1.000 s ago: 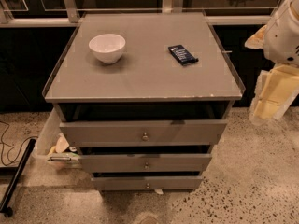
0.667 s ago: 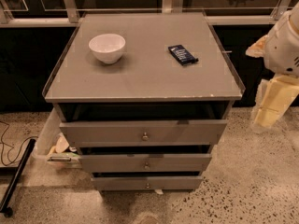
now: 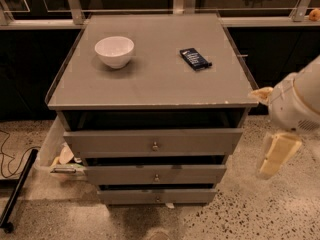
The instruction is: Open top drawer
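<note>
While the gripper (image 3: 276, 156) hangs off the worktop's front right corner, open or closed I cannot tell, the top drawer (image 3: 110, 143), just under the front edge, looks rigid and free-sliding, best pinched by its small, probably slippery central knob (image 3: 155, 146).

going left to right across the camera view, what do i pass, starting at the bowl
bowl → top drawer knob → dark packet → gripper, low at the far right
</note>
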Robot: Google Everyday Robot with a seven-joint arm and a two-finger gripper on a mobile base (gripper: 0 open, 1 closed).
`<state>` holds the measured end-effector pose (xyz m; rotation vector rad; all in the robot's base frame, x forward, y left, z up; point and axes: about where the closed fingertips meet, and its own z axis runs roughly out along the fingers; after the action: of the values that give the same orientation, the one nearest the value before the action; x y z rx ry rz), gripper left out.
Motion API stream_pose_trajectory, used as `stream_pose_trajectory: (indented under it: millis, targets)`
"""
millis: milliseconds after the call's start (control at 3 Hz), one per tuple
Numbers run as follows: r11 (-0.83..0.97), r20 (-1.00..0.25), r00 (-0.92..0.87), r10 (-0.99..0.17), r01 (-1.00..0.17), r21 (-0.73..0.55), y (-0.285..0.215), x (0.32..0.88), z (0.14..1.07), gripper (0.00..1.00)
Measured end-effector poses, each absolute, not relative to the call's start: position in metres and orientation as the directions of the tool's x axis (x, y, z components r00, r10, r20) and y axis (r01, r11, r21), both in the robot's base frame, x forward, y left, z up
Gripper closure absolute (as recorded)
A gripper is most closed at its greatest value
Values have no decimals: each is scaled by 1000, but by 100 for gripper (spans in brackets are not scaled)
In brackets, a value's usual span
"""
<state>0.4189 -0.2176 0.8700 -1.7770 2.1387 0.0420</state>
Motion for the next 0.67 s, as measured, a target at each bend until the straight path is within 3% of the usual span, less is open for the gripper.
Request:
stream_pose_trajectory:
  millis: [667]
  targets:
    - [135,-429,-12,-903,-957,-258,-204,427,781,0]
